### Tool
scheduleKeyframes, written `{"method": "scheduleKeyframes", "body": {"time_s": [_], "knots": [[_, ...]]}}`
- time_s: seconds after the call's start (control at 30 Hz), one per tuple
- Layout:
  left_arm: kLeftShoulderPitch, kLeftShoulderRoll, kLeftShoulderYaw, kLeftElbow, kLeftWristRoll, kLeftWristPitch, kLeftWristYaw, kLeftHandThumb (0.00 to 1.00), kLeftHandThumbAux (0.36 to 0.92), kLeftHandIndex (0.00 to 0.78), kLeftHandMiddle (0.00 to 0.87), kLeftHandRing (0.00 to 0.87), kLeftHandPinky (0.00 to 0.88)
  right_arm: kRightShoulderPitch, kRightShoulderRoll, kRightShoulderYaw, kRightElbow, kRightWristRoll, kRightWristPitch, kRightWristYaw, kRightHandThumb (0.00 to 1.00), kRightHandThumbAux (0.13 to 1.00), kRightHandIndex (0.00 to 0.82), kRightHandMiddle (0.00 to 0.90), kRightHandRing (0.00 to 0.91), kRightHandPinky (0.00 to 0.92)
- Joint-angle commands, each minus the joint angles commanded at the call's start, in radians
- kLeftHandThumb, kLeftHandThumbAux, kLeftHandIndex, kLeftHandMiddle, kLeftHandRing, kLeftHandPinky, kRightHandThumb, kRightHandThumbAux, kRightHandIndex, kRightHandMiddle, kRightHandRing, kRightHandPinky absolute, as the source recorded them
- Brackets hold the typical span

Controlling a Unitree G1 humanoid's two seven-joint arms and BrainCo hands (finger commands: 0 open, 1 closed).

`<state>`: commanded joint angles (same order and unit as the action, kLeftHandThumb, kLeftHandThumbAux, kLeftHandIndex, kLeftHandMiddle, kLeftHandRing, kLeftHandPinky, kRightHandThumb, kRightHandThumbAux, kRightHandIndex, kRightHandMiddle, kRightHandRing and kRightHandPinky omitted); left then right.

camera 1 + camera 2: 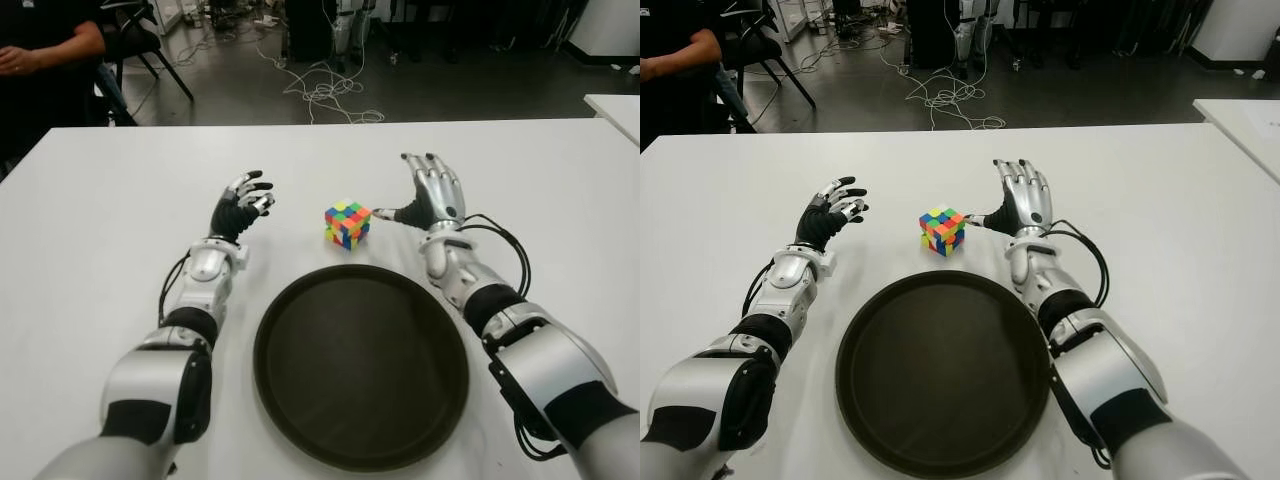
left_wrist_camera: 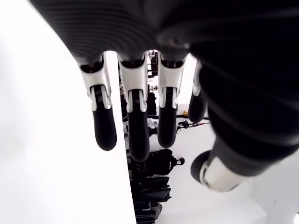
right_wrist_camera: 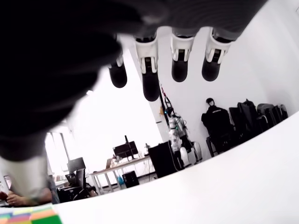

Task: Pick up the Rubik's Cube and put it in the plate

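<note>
Workshop floor with loose cables and chairs beyond a smooth white counter (image 1: 100, 200). In the eye views: Rubik's Cube (image 1: 347, 223), glossy and sharp-cornered, on the counter just beyond the far rim of the round dark plate (image 1: 300, 300); right hand (image 1: 432, 190) just right of it, fingers spread wide, holding nothing; left hand (image 1: 240, 205) well left, fingers loosely open, empty. Left wrist view: fingers (image 2: 103, 123) hanging relaxed. Right wrist view: cube corner at the edge, fingers (image 3: 149, 79) extended. Risk: slick faces slipping from a shallow pinch, or a nudge sliding the cube away.

Rubik's Cube (image 1: 347, 223) on table (image 1: 100, 200) behind plate (image 1: 361, 440), left hand (image 1: 240, 207) left of it, right hand (image 1: 432, 192) just right
</note>
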<state>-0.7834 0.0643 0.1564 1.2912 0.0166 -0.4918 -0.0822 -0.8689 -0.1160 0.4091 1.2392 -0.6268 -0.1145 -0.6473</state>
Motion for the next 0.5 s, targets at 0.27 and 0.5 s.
{"method": "scheduleKeyframes", "body": {"time_s": [0.27,0.5], "knots": [[0.000,-0.001,-0.002,0.000,0.005,-0.002,0.001,0.398,0.735,0.191,0.295,0.337,0.365,0.000,0.005,0.001,0.002,0.014,-0.013,0.032,0.000,0.597,0.000,0.000,0.000,0.000],[0.000,-0.002,0.000,-0.001,0.003,0.000,0.000,0.387,0.730,0.197,0.291,0.336,0.369,0.009,0.008,0.019,0.006,0.010,-0.039,0.077,0.000,0.585,0.000,0.000,0.000,0.000]]}}
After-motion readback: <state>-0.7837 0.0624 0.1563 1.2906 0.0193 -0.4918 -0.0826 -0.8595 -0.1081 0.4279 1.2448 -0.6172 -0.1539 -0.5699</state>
